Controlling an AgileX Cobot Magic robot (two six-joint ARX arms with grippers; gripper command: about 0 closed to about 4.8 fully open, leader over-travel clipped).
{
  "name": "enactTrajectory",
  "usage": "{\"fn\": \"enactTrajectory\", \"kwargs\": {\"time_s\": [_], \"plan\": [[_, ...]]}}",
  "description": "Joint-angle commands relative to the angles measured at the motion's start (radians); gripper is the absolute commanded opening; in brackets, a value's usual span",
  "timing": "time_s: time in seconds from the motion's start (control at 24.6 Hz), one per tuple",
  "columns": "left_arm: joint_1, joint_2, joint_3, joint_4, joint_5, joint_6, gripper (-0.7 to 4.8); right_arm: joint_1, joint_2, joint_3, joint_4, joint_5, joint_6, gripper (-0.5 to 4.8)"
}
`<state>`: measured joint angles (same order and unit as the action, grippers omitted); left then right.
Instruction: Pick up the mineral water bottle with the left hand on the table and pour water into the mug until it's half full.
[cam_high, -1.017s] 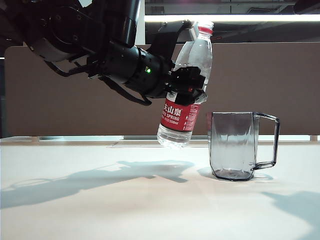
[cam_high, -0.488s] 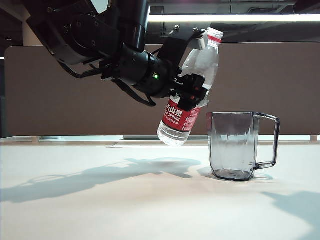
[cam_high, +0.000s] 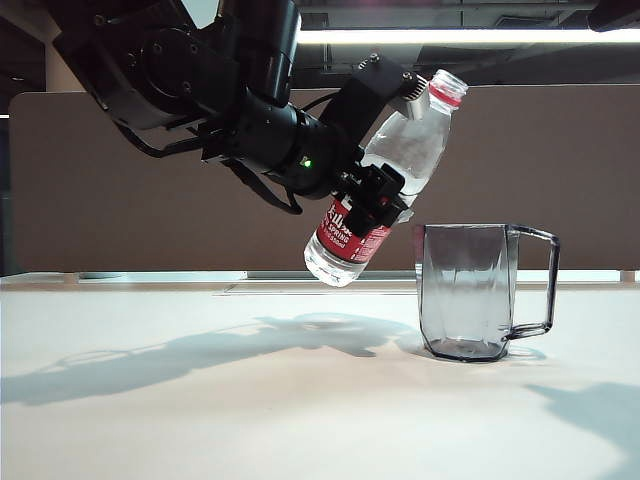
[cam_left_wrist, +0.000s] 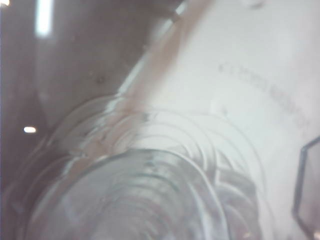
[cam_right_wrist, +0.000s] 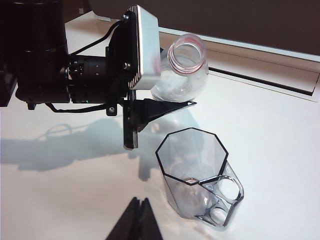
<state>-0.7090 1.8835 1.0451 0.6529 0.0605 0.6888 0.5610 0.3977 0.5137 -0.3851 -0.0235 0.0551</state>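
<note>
The mineral water bottle (cam_high: 395, 180) hangs tilted above the table (cam_high: 200, 400), its open red-ringed mouth (cam_right_wrist: 187, 52) up and to the right, well higher than the mug's rim. My left gripper (cam_high: 378, 200) is shut on the bottle just above its red label. The smoky grey mug (cam_high: 465, 290) stands upright on the table with its handle to the right and looks empty (cam_right_wrist: 192, 170). In the left wrist view the blurred bottle (cam_left_wrist: 145, 195) fills the frame. My right gripper (cam_right_wrist: 140, 207) is shut and empty, high over the table.
A brown panel (cam_high: 560, 170) runs along the table's far edge. Shadows of the arms lie on the white tabletop to the left (cam_high: 150, 365) and in the lower right corner.
The left wrist has rolled and tipped the bottle further. Its mouth has swung right toward the mug and its base has lifted slightly to the left. The mug has not moved.
</note>
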Motion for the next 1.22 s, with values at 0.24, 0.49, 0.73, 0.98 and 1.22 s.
{"fn": "enactTrajectory", "kwargs": {"time_s": [0.24,0.49,0.73,0.98,1.22], "plan": [[-0.002,-0.011,0.009,0.059,0.004,0.143,2.73,-0.001,-0.002,0.006,-0.072,-0.002,-0.007,-0.08],[0.0,-0.011,0.009,0.059,0.004,0.203,2.73,-0.001,-0.002,0.006,-0.076,-0.002,-0.007,-0.08],[0.038,-0.011,0.01,0.06,0.004,0.201,2.73,-0.001,-0.003,0.006,-0.075,-0.002,-0.007,-0.08],[0.037,-0.011,0.012,0.061,0.004,0.222,2.73,-0.001,-0.003,0.006,-0.075,-0.002,-0.007,-0.08],[0.037,-0.011,0.013,0.064,0.004,0.331,2.73,-0.001,-0.003,0.006,-0.075,-0.002,-0.007,-0.08]]}}
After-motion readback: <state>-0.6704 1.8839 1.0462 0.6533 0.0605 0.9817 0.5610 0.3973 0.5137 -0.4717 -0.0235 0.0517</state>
